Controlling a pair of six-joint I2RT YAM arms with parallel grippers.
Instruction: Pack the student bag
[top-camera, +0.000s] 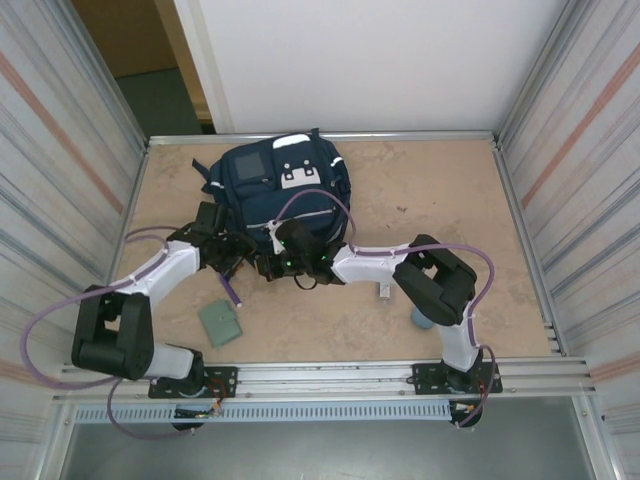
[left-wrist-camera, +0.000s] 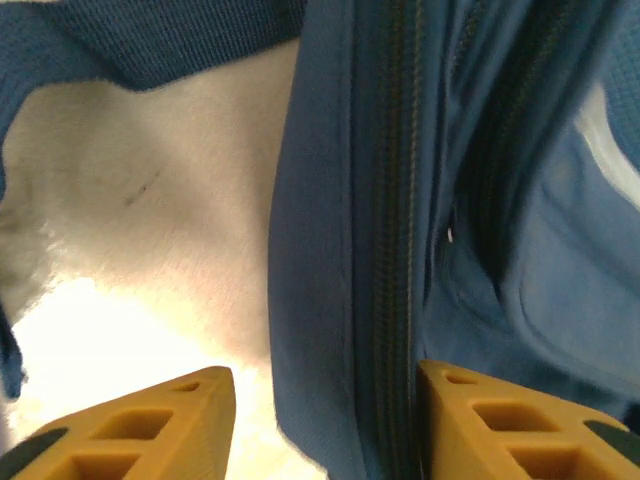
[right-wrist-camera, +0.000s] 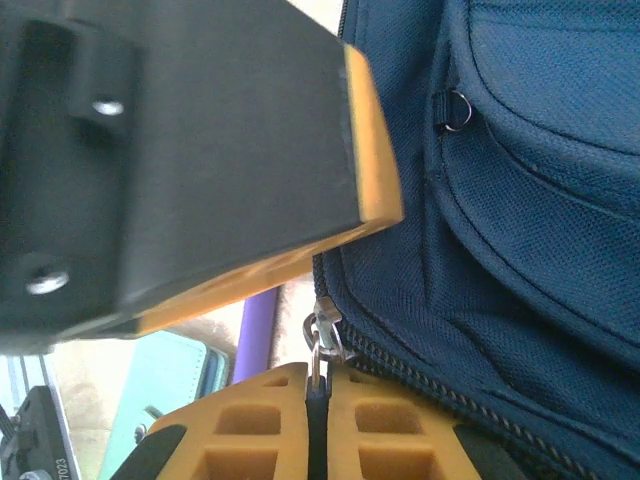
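The student bag, a large navy backpack, lies at the back middle of the table. Both grippers are at its near edge. My left gripper is open. In the left wrist view its yellow fingertips straddle a band of the bag's blue fabric and zipper, with bare table showing between the left finger and the fabric. My right gripper is shut on the bag's zipper pull, whose black tab is pinched between the two fingers.
A purple pen and a small teal pouch lie on the table in front of the left arm. A small grey object and a blue object sit near the right arm. Metal walls enclose the table.
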